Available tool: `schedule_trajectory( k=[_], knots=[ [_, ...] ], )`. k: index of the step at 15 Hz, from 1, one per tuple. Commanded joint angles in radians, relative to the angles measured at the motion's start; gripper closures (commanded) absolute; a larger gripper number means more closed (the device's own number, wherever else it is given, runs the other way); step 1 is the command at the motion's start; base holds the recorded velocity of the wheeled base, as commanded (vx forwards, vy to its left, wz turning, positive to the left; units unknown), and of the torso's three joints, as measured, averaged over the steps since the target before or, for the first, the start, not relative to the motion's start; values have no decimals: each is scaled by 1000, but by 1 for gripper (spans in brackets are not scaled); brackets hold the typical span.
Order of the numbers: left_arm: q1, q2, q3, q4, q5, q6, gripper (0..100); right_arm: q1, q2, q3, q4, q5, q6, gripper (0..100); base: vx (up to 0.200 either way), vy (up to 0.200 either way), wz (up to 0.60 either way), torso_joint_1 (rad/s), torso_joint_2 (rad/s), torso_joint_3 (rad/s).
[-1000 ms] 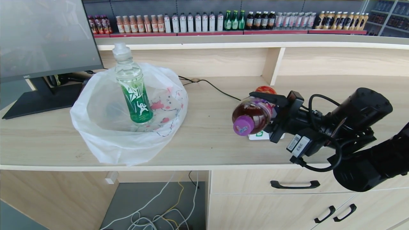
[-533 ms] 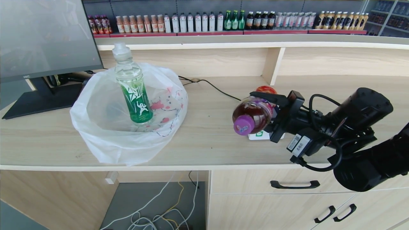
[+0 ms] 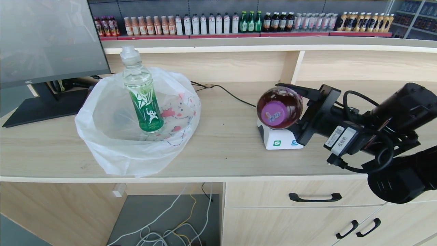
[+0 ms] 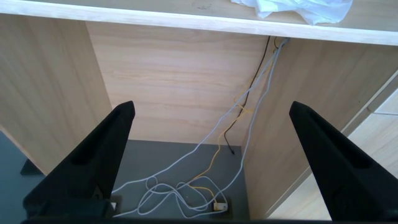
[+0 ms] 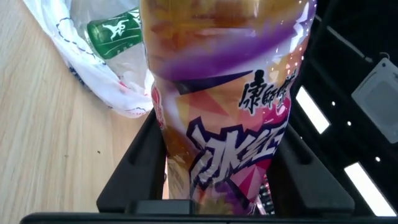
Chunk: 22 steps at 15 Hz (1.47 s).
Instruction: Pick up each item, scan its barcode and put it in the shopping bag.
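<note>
Shop shelves of drink bottles (image 3: 239, 22) run along the back, behind a pale wooden table (image 3: 222, 150). At the far left of the table stands a dark flat monitor (image 3: 47, 37). Beside it a thin white plastic shopping bag (image 3: 102, 136) sits open-mouthed, with a clear bottle with a green label (image 3: 141, 95) upright inside. Under the table's edge the left jaws are spread wide with nothing between them, facing loose cables (image 4: 180, 194) on the floor. Right of the bag, well apart from it, a small white scanner box (image 3: 278, 139) rests on the table. Just above it the right jaws are clenched on a round dark-tea bottle with a purple cap (image 3: 279, 107), held lying over with its cap towards the robot.

The step in hand looks like the scan. Whether the barcode faces the scanner cannot be told, so the bottle probably wants rolling slowly about its long axis, close over the scanner's face without touching it. The body is smooth and round, so the grip should be firm through the roll. After that, the carry to the bag should bring the bottle upright and down beside the green-labelled one, not onto it, since the bag's limp rim could snag.
</note>
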Motion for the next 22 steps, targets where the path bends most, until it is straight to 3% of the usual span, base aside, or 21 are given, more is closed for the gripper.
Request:
schedule_trajectory(
  k=[1,5,9,11,13,16,18,22],
  knots=[
    [-1,0,0,0,0,0,0,3,-89,-5,-1,-30,68,100,0,0,0,0,0,0],
    [-1,0,0,0,0,2,0,41,-112,46,-44,-105,224,100,0,0,0,0,0,0],
    [-1,0,0,0,0,0,0,279,-157,36,-44,-409,424,100,0,0,0,0,0,0],
    [-1,0,0,0,0,0,0,305,-192,49,-44,-488,490,100,0,0,0,0,0,0],
    [1,0,0,0,0,0,0,305,-238,52,4,-582,565,100,0,0,0,0,0,0],
    [1,0,0,0,0,0,0,251,-322,124,130,-694,809,100,0,0,0,0,0,0],
    [1,0,0,0,0,0,0,243,-336,162,162,-838,918,100,0,0,0,0,0,0],
    [1,0,0,0,0,0,0,243,-336,231,110,-877,961,100,0,0,0,0,0,0]
  ],
)
